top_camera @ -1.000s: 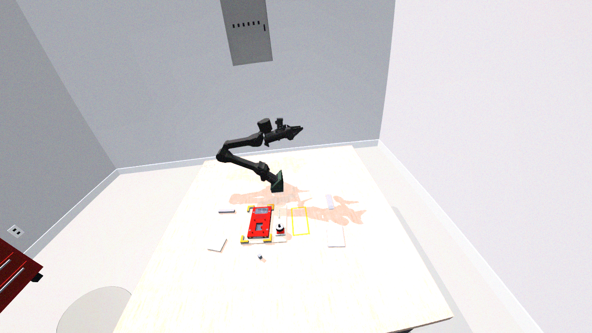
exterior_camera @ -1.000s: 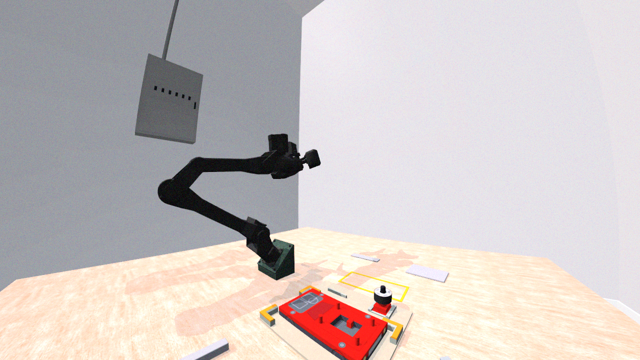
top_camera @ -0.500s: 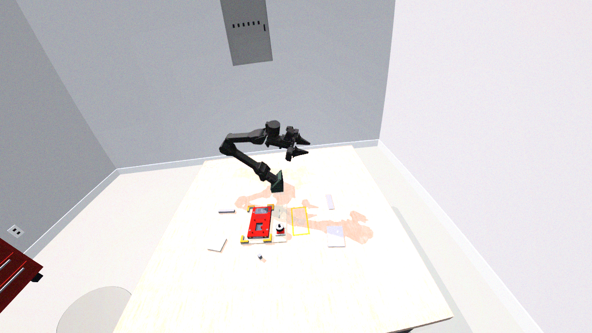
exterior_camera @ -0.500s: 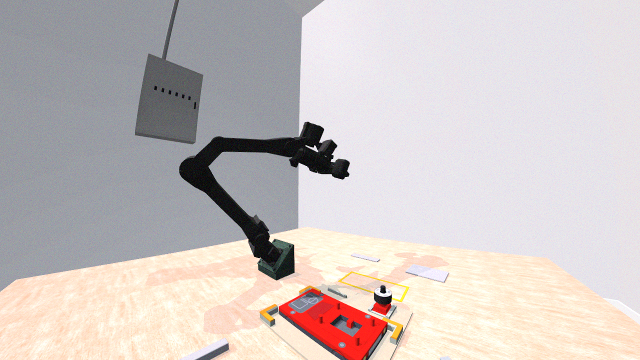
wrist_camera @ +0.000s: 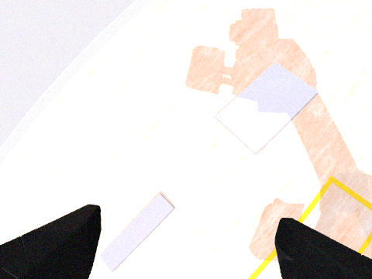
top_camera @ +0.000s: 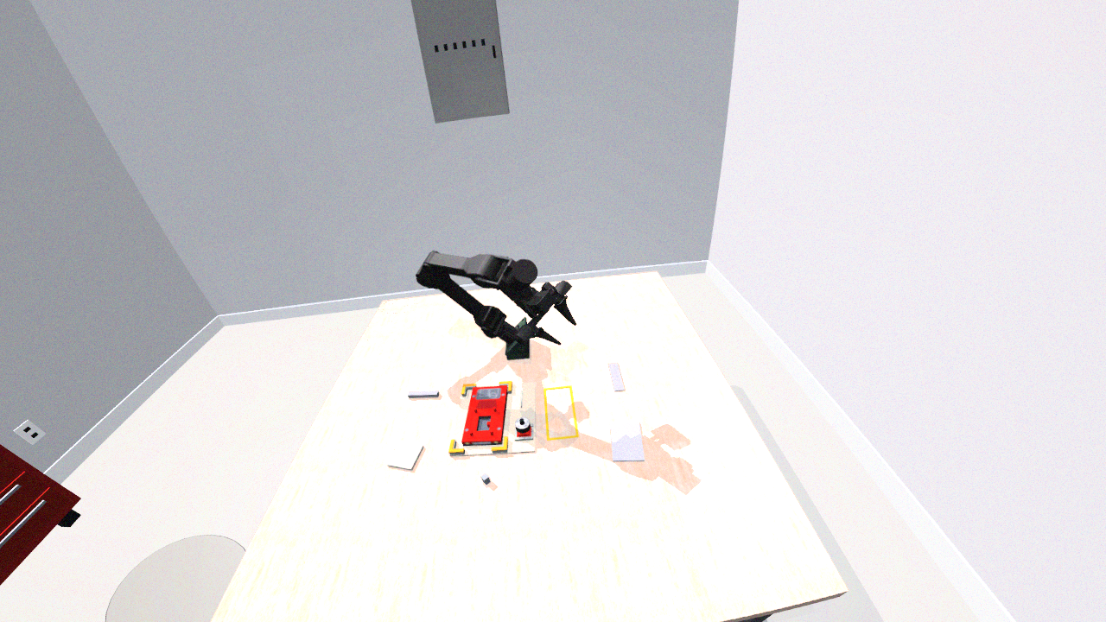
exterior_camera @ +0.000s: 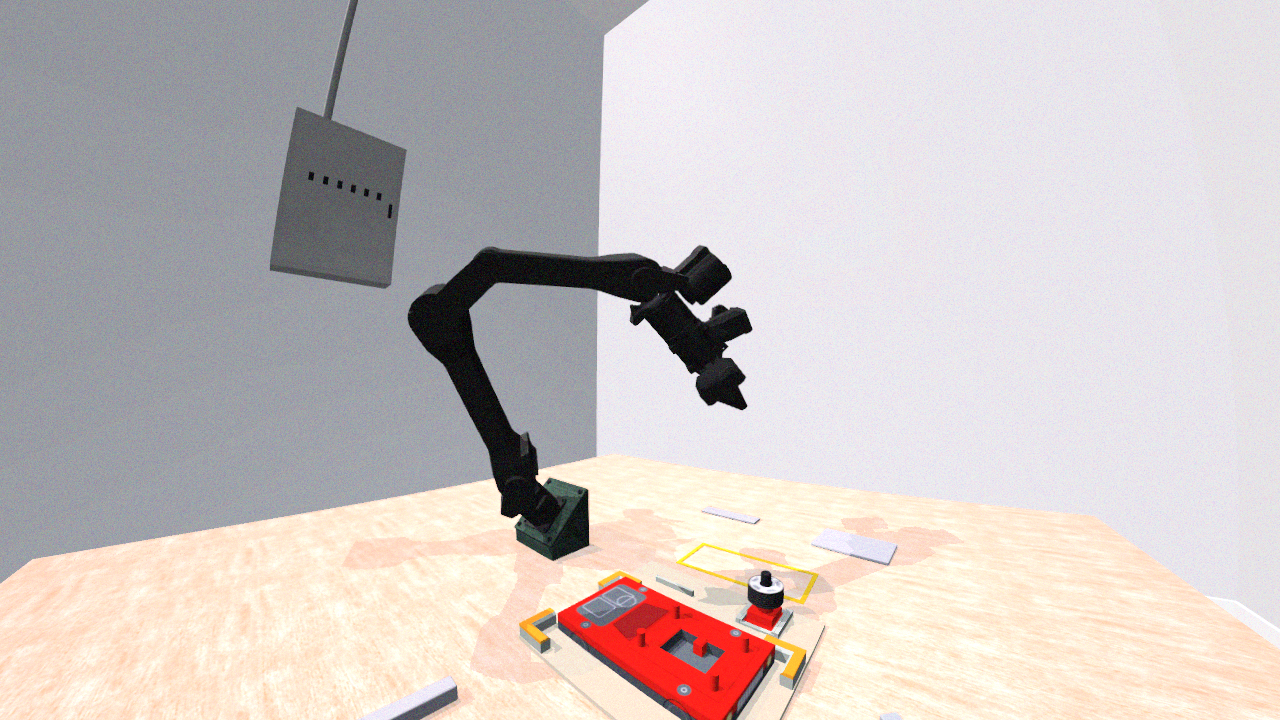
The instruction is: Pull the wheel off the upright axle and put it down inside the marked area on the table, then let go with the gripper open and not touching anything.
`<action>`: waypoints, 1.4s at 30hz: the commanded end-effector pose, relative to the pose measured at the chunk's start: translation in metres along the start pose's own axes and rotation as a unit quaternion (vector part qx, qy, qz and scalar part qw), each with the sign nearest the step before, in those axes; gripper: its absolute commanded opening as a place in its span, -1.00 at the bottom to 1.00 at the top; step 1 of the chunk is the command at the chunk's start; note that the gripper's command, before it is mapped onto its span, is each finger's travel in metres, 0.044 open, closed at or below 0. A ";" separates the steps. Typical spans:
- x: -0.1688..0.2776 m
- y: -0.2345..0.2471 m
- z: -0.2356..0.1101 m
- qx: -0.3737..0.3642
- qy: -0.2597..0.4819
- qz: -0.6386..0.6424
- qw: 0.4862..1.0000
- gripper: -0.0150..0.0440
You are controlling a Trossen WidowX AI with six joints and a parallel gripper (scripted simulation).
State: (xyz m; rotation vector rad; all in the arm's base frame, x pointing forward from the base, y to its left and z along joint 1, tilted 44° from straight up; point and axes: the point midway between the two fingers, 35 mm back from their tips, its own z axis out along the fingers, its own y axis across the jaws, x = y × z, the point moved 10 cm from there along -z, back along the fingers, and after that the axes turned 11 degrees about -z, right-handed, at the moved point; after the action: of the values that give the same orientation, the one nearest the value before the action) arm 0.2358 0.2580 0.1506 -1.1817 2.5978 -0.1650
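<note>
A small black wheel (top_camera: 525,423) (exterior_camera: 764,588) sits on the upright axle, which rises from a red base at the right edge of a board. A red plate (top_camera: 483,415) (exterior_camera: 644,622) lies on the same board. The yellow marked rectangle (top_camera: 546,414) (exterior_camera: 691,552) is on the table just right of the wheel. My gripper (top_camera: 565,331) (exterior_camera: 733,395) (wrist_camera: 191,225) is open and empty. It hangs high in the air, tilted down, behind the rectangle and far from the wheel. The wheel does not show in the wrist view.
The arm's green base (top_camera: 516,349) (exterior_camera: 556,521) stands behind the board. Flat grey pieces lie around: a strip (top_camera: 616,377) (wrist_camera: 136,237), a square plate (top_camera: 626,446) (wrist_camera: 266,105), a bar (top_camera: 422,393), a tile (top_camera: 405,457) and a tiny block (top_camera: 486,479).
</note>
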 end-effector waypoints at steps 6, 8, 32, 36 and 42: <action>-0.006 -0.065 0.030 0.086 0.119 0.128 0.981 0.53; -0.006 -0.079 0.035 0.110 0.147 0.151 0.971 0.53; 0.006 -0.165 0.073 0.256 0.305 0.253 0.882 0.53; 0.014 -0.169 0.083 0.256 0.305 0.253 0.882 0.53; 0.031 -0.176 0.099 0.256 0.305 0.253 0.882 0.53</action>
State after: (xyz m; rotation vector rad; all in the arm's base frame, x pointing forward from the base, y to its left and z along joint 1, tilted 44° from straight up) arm 0.3740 0.1271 0.0953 -0.2510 2.9666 -1.1780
